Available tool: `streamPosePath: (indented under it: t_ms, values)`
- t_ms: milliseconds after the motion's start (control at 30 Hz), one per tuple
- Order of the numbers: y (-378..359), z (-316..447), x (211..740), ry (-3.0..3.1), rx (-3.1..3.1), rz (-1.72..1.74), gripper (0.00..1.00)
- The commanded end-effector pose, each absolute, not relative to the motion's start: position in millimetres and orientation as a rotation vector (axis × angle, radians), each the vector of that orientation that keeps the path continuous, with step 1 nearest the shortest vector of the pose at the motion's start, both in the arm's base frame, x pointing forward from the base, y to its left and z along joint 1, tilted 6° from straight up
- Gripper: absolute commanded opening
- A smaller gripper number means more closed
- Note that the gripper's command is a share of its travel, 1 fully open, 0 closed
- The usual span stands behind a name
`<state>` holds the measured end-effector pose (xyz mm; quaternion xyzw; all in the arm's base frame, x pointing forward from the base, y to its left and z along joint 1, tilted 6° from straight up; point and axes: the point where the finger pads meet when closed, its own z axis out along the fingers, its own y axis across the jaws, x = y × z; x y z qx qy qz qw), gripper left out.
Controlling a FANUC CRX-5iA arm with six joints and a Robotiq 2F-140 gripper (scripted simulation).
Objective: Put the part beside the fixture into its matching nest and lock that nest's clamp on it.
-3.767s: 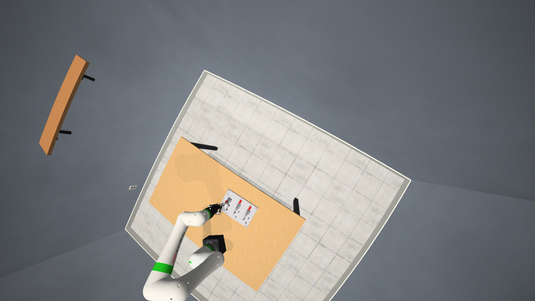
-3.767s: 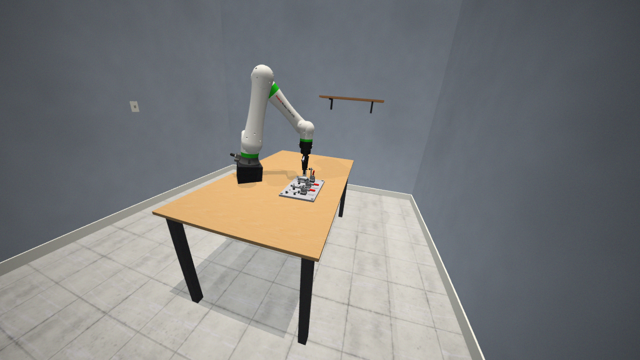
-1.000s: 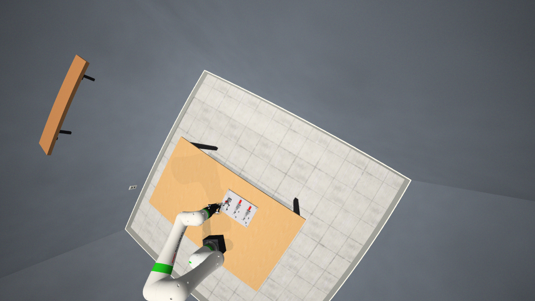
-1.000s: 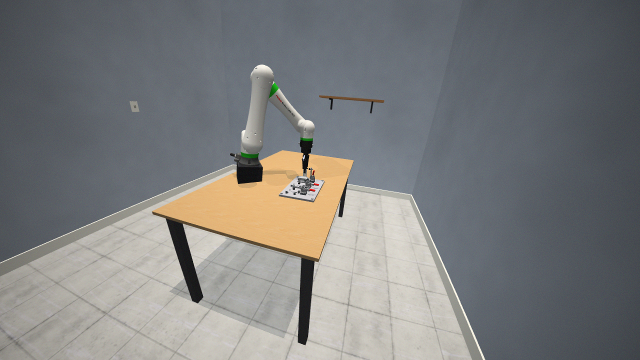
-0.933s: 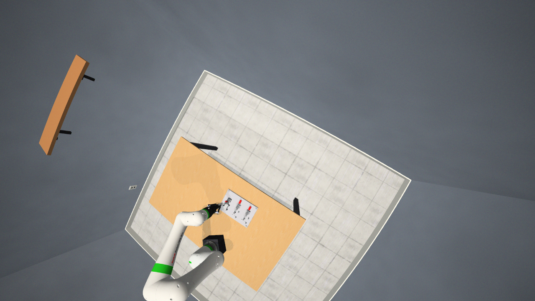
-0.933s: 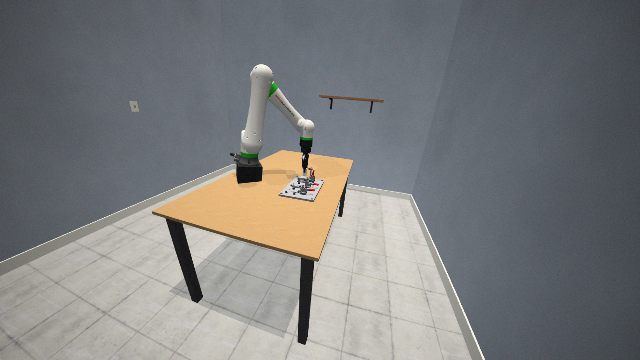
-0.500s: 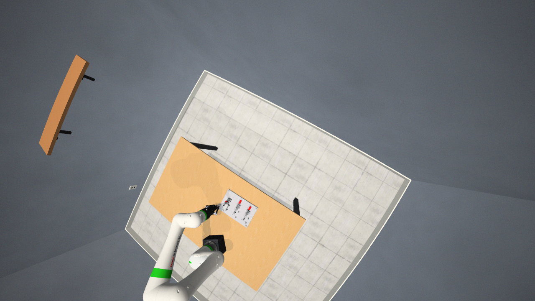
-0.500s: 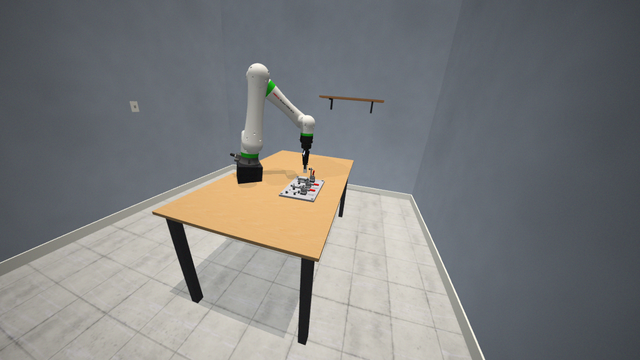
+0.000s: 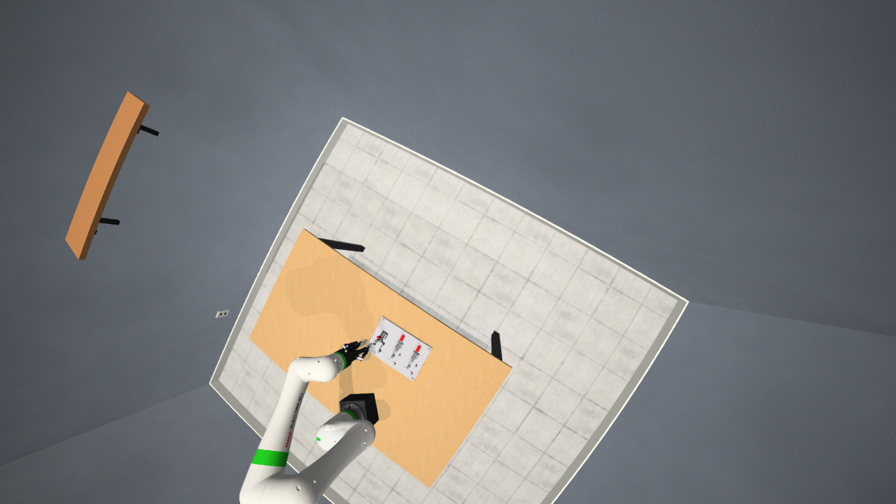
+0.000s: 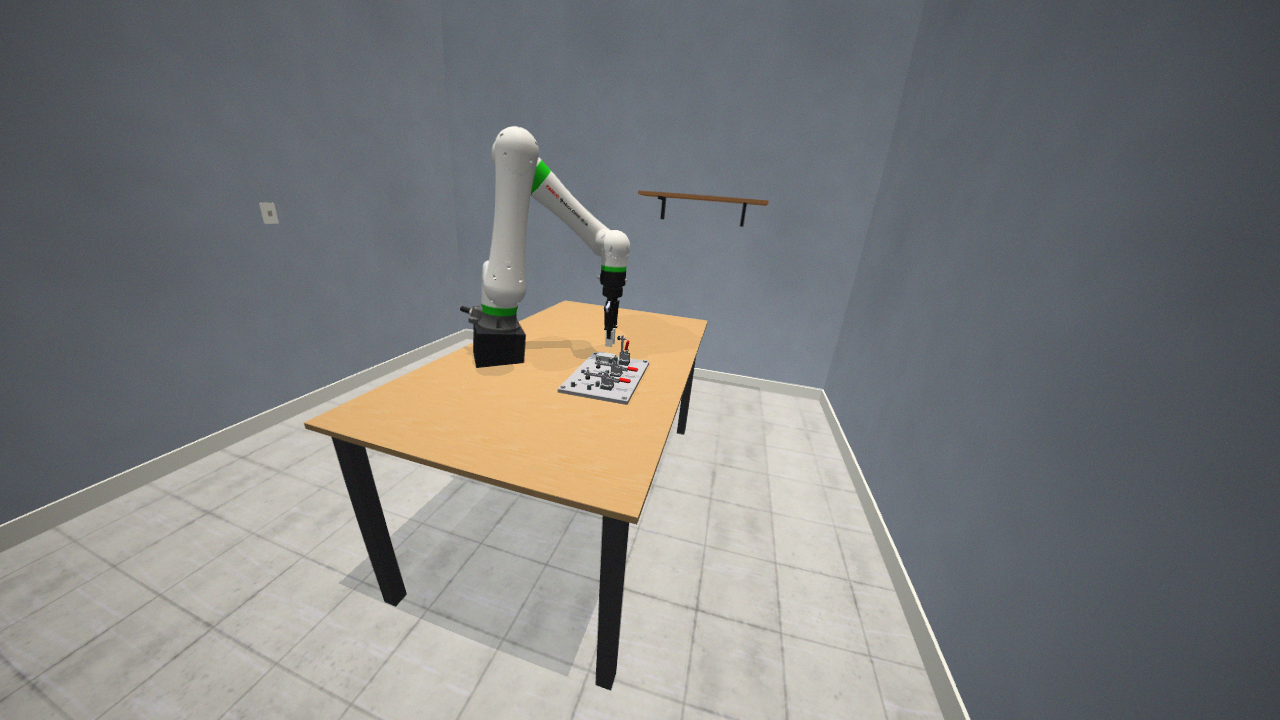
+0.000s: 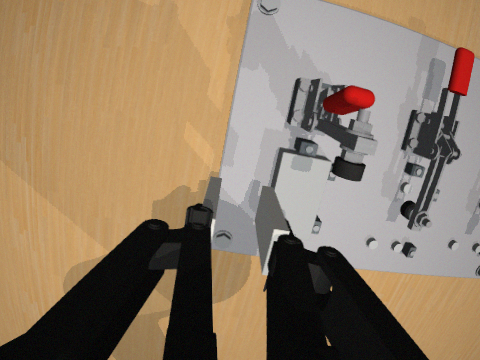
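Note:
The light grey part [image 11: 302, 187] [image 10: 605, 358] lies in the left nest of the fixture plate [image 11: 255, 100] [image 9: 393, 325]. Its far end is close to the stop block [image 11: 304, 147]; whether they touch cannot be told. That nest's clamp stands open, its red handle [image 11: 350, 99] upright and its bar with the black tip [image 11: 348, 169] raised. My gripper [image 11: 238, 199] [image 10: 609, 339] [image 9: 367, 348] is partly open with nothing between its fingers. It is above the plate's near left corner, the right finger overlapping the part's left edge in the wrist view and hiding its near end.
The middle clamp's red handle [image 11: 461, 71] [image 9: 401, 338] lies back and its bar is lowered. The third clamp's handle [image 9: 418, 348] also lies back. Small pads and blocks stand on the plate. The wooden table [image 9: 463, 401] [image 10: 465, 429] surrounds the plate.

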<state>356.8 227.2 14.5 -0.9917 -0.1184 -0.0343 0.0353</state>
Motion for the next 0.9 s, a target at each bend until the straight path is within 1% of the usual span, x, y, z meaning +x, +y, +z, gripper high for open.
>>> streamPosePath:
  t_ms: [0, 133, 533, 867]
  values:
    - [226.8, 21.1, 356.6, -0.364, -3.048, -0.106, 0.28]
    - [226.0, 31.2, 356.0, -0.364, -3.048, -0.106, 0.28]
    - [218.7, 124.3, 350.4, -0.364, -3.048, -0.106, 0.28]
    - [217.9, 132.2, 350.3, -0.364, -3.048, -0.106, 0.28]
